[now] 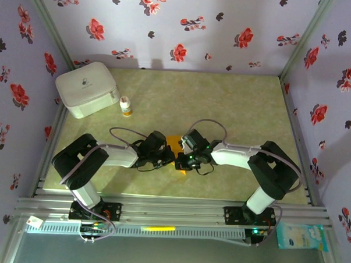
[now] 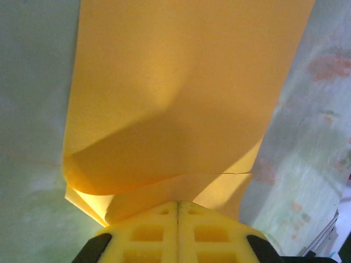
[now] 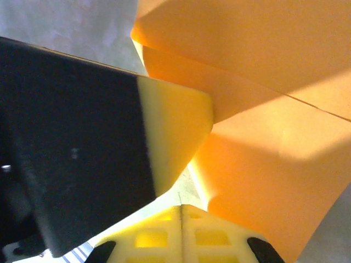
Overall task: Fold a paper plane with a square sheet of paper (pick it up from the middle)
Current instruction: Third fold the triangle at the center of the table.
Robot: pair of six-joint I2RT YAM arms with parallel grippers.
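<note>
The folded sheet of paper lies against the tips of the left gripper, fingers pressed together; the right gripper beside the paper is closed too; if either pinches it, I cannot tell

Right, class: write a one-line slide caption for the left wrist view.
Shut left pincer at the near edge of the partly folded orange sheet of paper.
</note>
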